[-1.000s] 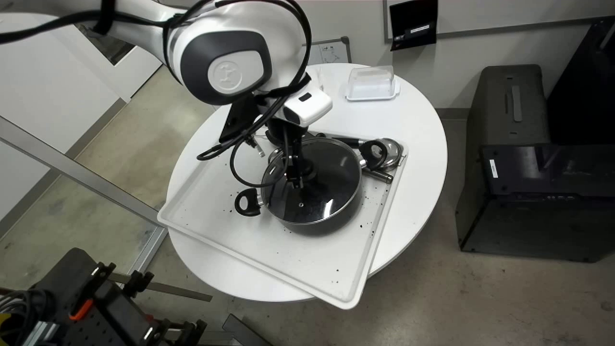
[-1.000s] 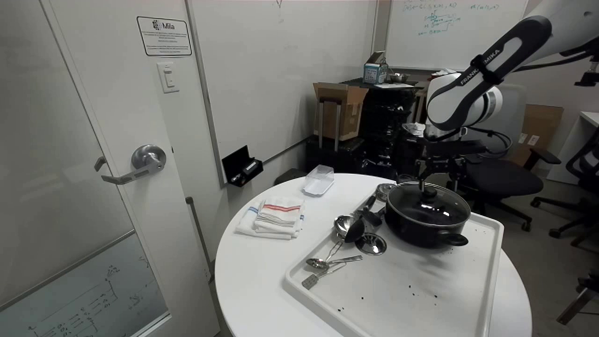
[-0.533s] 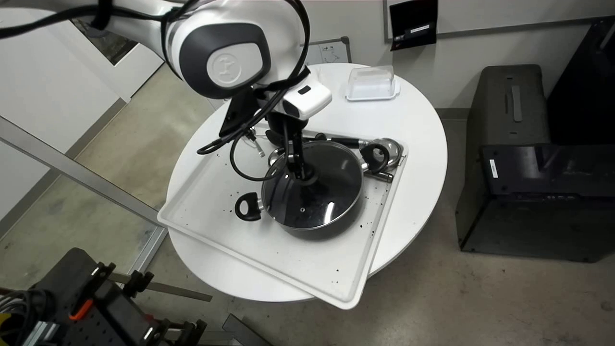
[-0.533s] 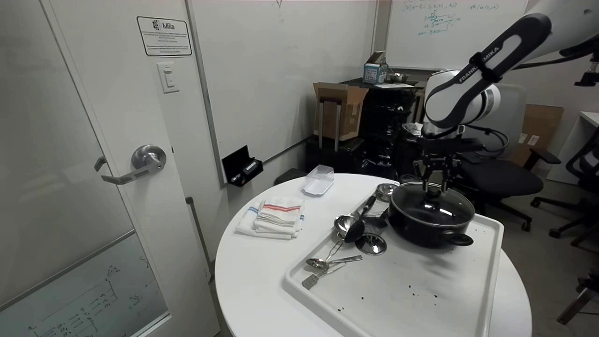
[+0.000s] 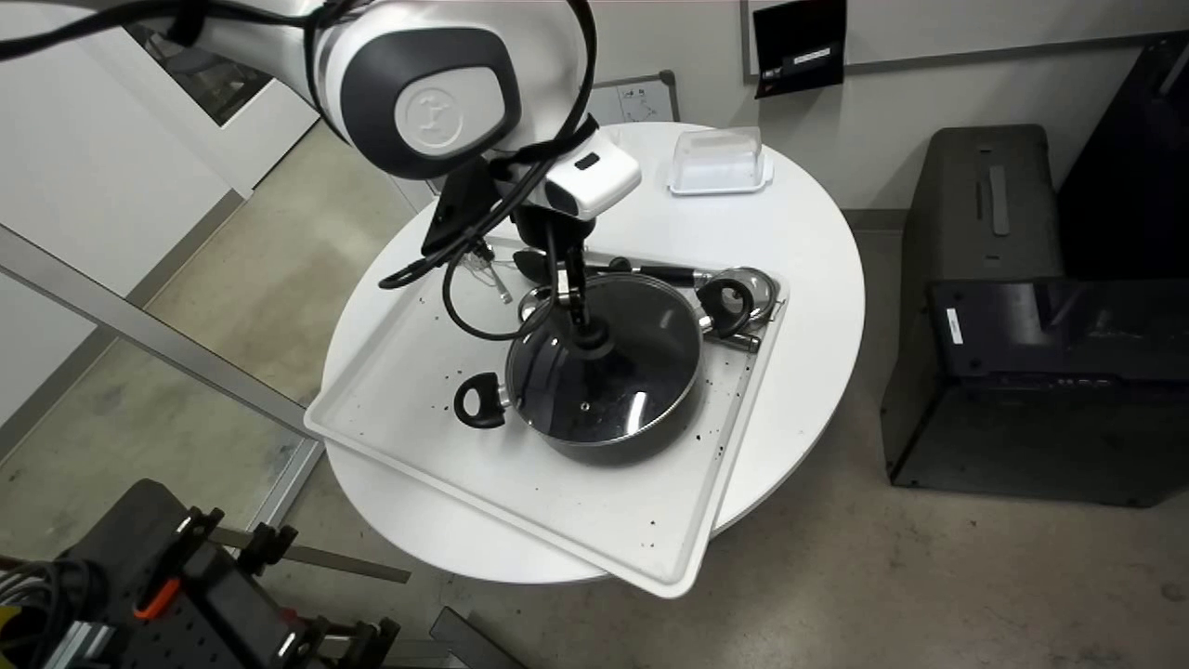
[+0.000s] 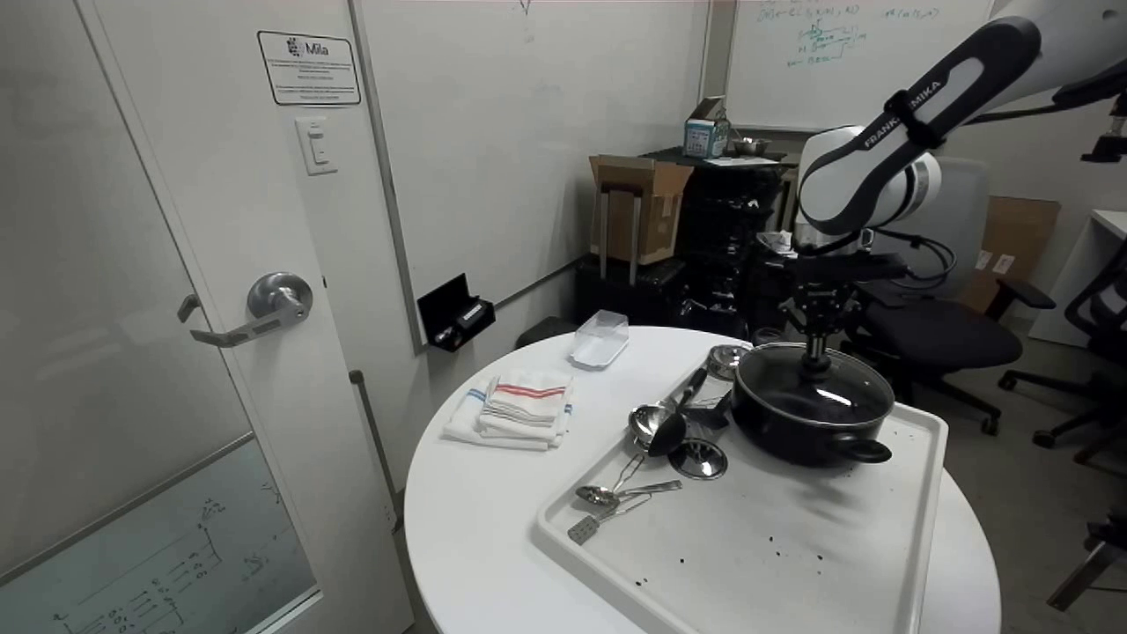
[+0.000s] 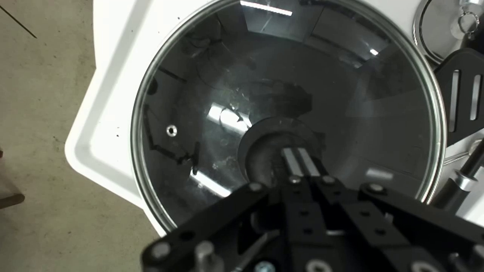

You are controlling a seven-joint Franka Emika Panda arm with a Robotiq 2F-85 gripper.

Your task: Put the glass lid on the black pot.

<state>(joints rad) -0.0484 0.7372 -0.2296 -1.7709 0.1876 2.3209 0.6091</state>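
Note:
The glass lid (image 7: 340,94) lies flat on the black pot (image 6: 784,440), its metal rim following the pot's edge in both exterior views. The black centre knob (image 5: 592,346) points up. Directly above the knob is my gripper (image 7: 296,149), pointing down; in the wrist view its two fingers (image 7: 290,162) stand side by side with only a thin dark slit and nothing held between them. In an exterior view the gripper (image 6: 816,354) ends right over the knob; whether the tips touch it I cannot tell. The pot's inside is hidden under the dark glass.
The pot stands on a white tray (image 6: 748,563) on a round white table (image 6: 484,546). Close beside it lie a ladle (image 6: 647,423), a black spoon (image 6: 669,434) and a small steel lid (image 6: 698,459). Folded towels (image 6: 519,409) and a clear plastic box (image 5: 717,163) are farther off.
The gripper has gone from open fingers to shut ones above the knob. Lid and pot together shifted slightly during the first half second. The arm has stayed at about the same height.

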